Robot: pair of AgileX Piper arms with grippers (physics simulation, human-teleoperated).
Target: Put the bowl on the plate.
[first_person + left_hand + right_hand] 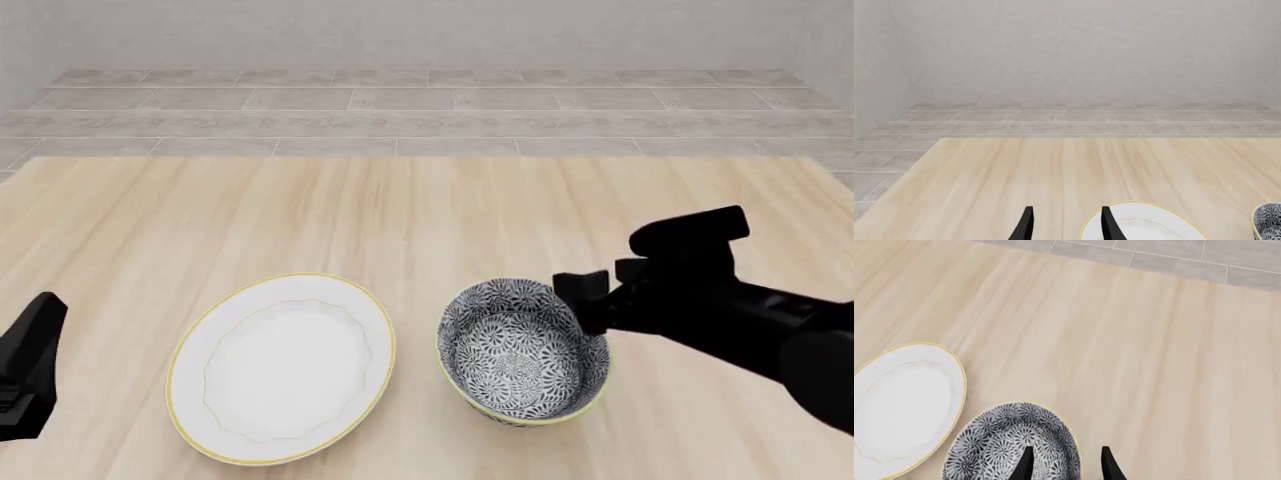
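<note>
While the left gripper (1065, 225) sits low at the near left w/ fingers parted and nothing between them, the plate (282, 368) lies flat on the table (427, 210), bowl (522, 349) upright just right of it, not touching. Right gripper (1065, 464) is open, straddling the bowl's right rim, one finger inside, one outside

Bright, even, flat light everywhere; the pale wooden table (427, 220) shows only faint soft shadows, no glare, and all views are sharp, undistorted.
</note>
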